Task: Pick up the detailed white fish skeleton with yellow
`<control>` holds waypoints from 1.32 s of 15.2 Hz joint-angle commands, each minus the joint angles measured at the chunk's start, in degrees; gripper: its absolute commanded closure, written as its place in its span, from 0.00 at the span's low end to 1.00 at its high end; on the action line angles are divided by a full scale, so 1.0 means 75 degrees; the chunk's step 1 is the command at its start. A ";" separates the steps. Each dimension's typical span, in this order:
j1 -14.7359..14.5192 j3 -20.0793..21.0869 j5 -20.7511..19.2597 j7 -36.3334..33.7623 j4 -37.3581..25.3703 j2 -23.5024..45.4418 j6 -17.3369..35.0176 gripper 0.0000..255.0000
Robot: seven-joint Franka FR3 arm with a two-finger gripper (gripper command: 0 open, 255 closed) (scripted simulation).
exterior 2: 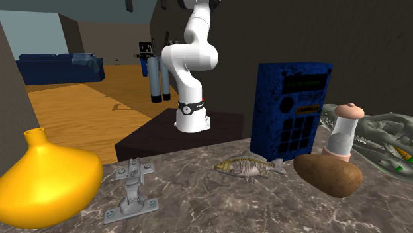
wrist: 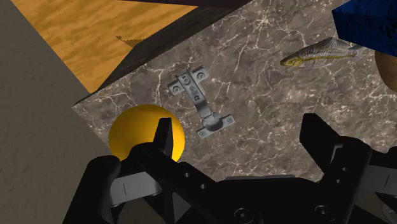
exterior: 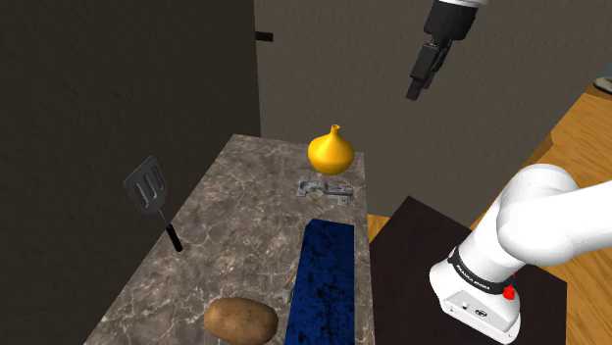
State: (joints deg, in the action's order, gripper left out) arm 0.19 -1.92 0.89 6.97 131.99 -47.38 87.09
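The pale, bony fish skeleton [exterior 2: 378, 135] with small yellow and green bits lies on the marble counter [exterior 2: 218, 212] at the second exterior view's right edge, behind a potato [exterior 2: 327, 174]. A whole striped fish [exterior 2: 250, 165] [wrist: 318, 53] lies in front of the blue box [exterior 2: 291, 109]. My gripper [exterior: 422, 78] hangs high above the counter's far end, well away from the skeleton. In the wrist view the gripper [wrist: 238, 127] is open, nothing between its fingers, over the metal hinge [wrist: 200, 105] and yellow gourd [wrist: 146, 133].
On the counter also stand the yellow gourd [exterior: 331, 150], the hinge [exterior: 326, 187], a black spatula [exterior: 149, 196], the blue box [exterior: 322, 284], the potato [exterior: 241, 320] and a baby bottle [exterior 2: 344, 132]. Dark walls border the counter. The stand [exterior: 461, 255] sits beside it.
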 commanded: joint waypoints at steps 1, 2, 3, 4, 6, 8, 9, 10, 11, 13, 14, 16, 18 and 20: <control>0.0000 0.0000 0.0000 0.0000 0.0000 0.0000 0.0000 0.00; 0.0062 0.0183 0.0093 -0.0372 0.0200 -0.0018 0.0091 0.00; 0.0124 0.0369 0.0194 -0.0741 0.0389 -0.0023 0.0185 0.00; 0.0183 0.0557 0.0302 -0.1110 0.0567 -0.0015 0.0280 0.00; 0.0287 0.0934 0.0531 -0.1846 0.0892 0.0041 0.0482 0.00; 0.0377 0.1312 0.0776 -0.2581 0.1174 0.0153 0.0700 0.00; 0.0421 0.1504 0.0905 -0.2946 0.1299 0.0230 0.0816 0.00; 0.0459 0.1693 0.1034 -0.3312 0.1413 0.0323 0.0938 0.00; 0.0500 0.1885 0.1167 -0.3675 0.1517 0.0431 0.1066 0.00; 0.0576 0.2265 0.1431 -0.4398 0.1693 0.0692 0.1341 0.00; 0.0610 0.2451 0.1561 -0.4760 0.1766 0.0847 0.1488 0.00; 0.0692 0.2828 0.1816 -0.5475 0.1879 0.1202 0.1802 0.00; 0.0780 0.3198 0.2055 -0.6184 0.1951 0.1619 0.2144 0.00; 0.0883 0.3562 0.2270 -0.6888 0.1983 0.2095 0.2512 0.00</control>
State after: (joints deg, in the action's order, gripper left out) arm 6.34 23.21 17.03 -41.64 146.71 -33.96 103.99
